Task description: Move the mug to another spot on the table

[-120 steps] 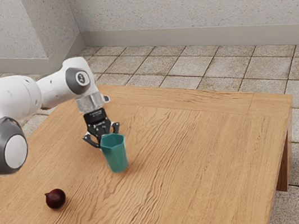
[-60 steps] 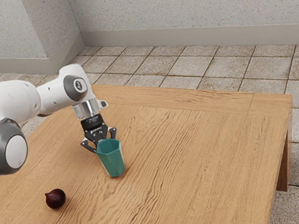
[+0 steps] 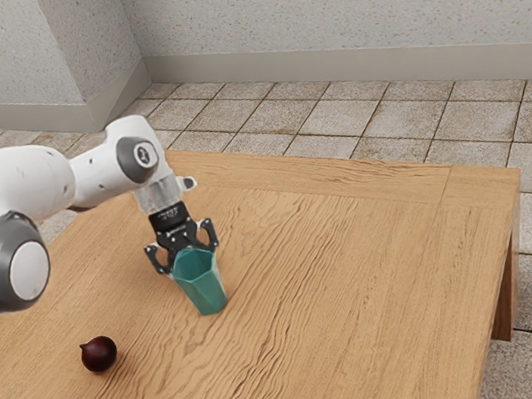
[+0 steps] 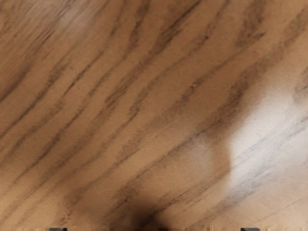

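Gripper at mug (image 3: 202, 289) rim | fingers spread wide, grasping mug, so mug prob moves along with gripper imo | red onion (image 3: 98, 354) well apart

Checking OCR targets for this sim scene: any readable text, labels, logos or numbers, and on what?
No legible text anywhere.
gripper: a faint pale mark on its black body, too small to read.
mug: plain teal, no print.
red onion, table, white arm: no markings; the wrist view adds bare wood grain, no text.
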